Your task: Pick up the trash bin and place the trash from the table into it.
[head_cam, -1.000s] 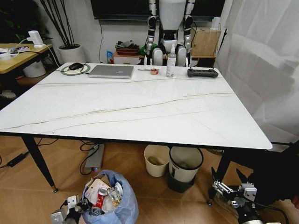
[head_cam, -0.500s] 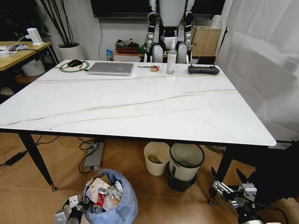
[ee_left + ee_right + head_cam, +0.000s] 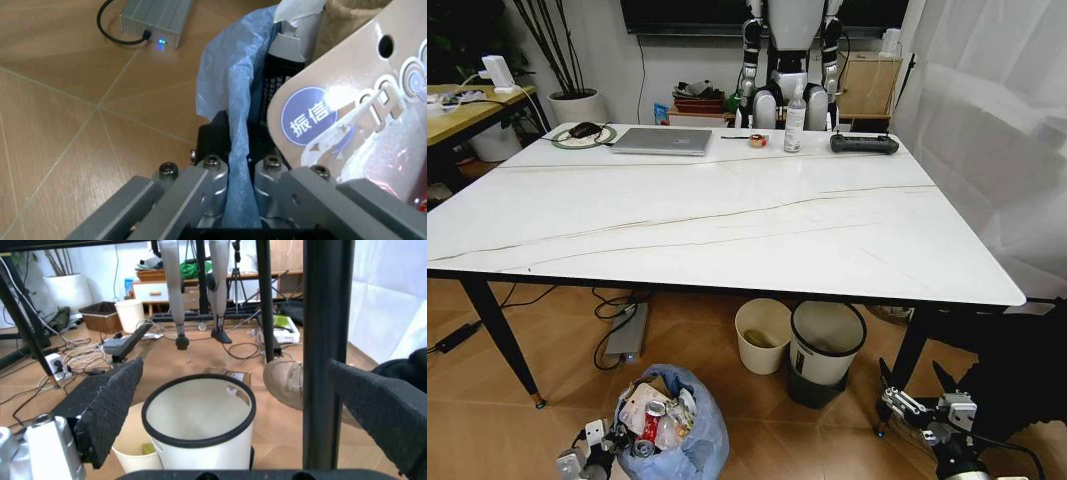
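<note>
Wood-look floor under a white marble table (image 3: 727, 215). Bin (image 3: 689, 448) with blue bag is held off the floor below the table's near-left part, stuffed with trash (image 3: 652, 415): red can, white paper, packaging. Left gripper (image 3: 592, 455) low beside it, on the bin's left side; in the left wrist view its fingers (image 3: 203, 187) pinch a fold of the blue bag at the bin's rim, clamped on it, a printed wrapper (image 3: 347, 100) just past them inside.

Right gripper (image 3: 924, 400) hangs low, well apart from the bin, near the table's near-right leg; its black pads (image 3: 110, 405) stand wide apart, holding nothing. Ahead of it, a black bin (image 3: 199, 432) with white liner; a cream bin (image 3: 761, 337) touches that one's side.

Tabletop far edge: laptop (image 3: 665, 140), spray bottle (image 3: 794, 117), tape roll (image 3: 758, 140), black controller (image 3: 863, 144).
</note>
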